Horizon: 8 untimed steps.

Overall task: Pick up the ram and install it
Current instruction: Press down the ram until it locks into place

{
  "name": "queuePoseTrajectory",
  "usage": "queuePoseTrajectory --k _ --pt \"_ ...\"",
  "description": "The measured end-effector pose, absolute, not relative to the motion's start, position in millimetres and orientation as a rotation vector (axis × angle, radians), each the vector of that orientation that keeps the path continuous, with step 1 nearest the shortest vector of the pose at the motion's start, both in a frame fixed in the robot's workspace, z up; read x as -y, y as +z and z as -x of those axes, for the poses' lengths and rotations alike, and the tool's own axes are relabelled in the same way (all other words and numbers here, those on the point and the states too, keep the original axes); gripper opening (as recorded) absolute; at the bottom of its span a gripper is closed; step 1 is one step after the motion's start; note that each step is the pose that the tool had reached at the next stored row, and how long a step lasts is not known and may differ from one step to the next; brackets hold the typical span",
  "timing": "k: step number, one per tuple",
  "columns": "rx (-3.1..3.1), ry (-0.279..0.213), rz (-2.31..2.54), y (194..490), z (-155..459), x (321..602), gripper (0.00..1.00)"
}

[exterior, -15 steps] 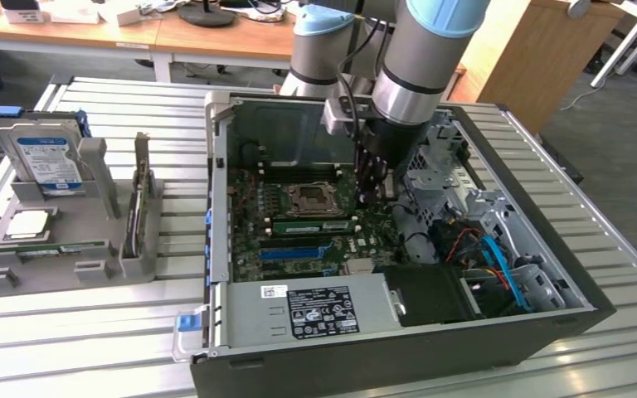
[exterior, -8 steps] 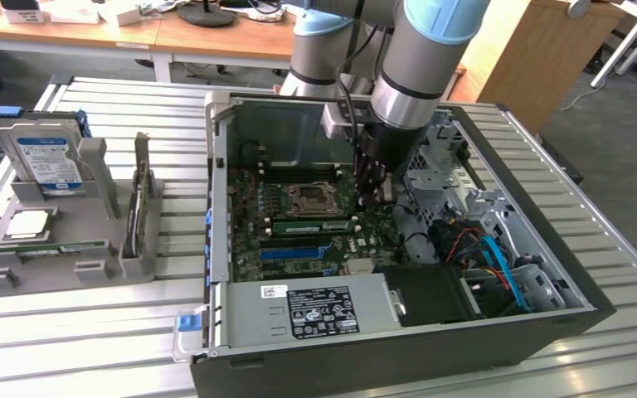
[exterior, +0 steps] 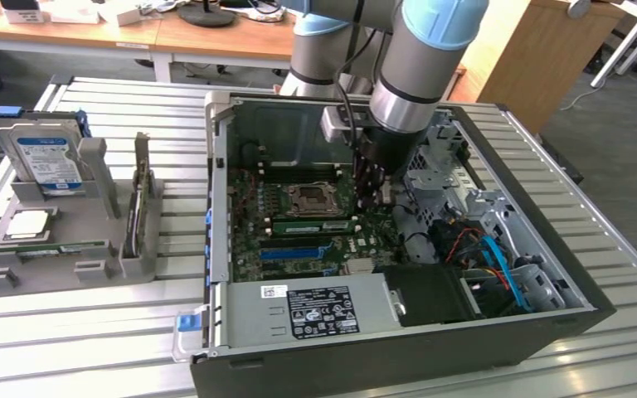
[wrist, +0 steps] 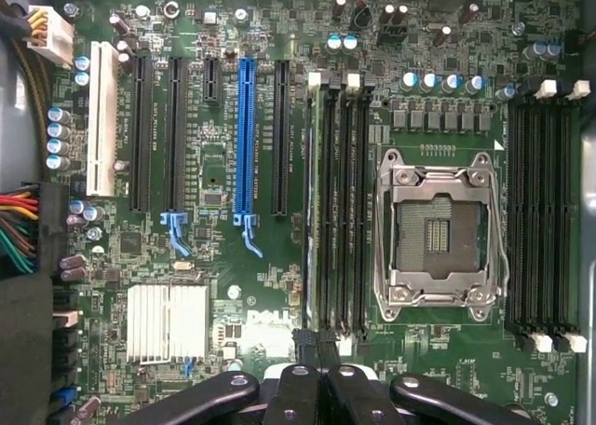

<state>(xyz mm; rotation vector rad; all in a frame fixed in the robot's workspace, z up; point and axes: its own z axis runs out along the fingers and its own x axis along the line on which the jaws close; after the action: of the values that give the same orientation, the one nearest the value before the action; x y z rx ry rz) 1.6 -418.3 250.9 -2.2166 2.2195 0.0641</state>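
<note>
The ram (exterior: 316,225), a long, narrow green circuit-board stick, sits within larger things: a slatted grey metal worktop (exterior: 109,332) carries an open black computer case (exterior: 407,356). The case's green motherboard (wrist: 233,285) has the stick lying along a black memory slot (between the blue expansion slot (wrist: 246,136) and the empty silver processor socket (wrist: 438,229)). The black tool (wrist: 315,346) hangs over one end of that stick; whether it is apart, together or clamped I cannot tell.
</note>
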Motion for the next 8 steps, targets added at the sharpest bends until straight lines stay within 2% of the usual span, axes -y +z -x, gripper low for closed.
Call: queuePoseTrajectory --k 8 --pt "-2.219 0.064 2.216 246.0 -1.6 418.3 0.11"
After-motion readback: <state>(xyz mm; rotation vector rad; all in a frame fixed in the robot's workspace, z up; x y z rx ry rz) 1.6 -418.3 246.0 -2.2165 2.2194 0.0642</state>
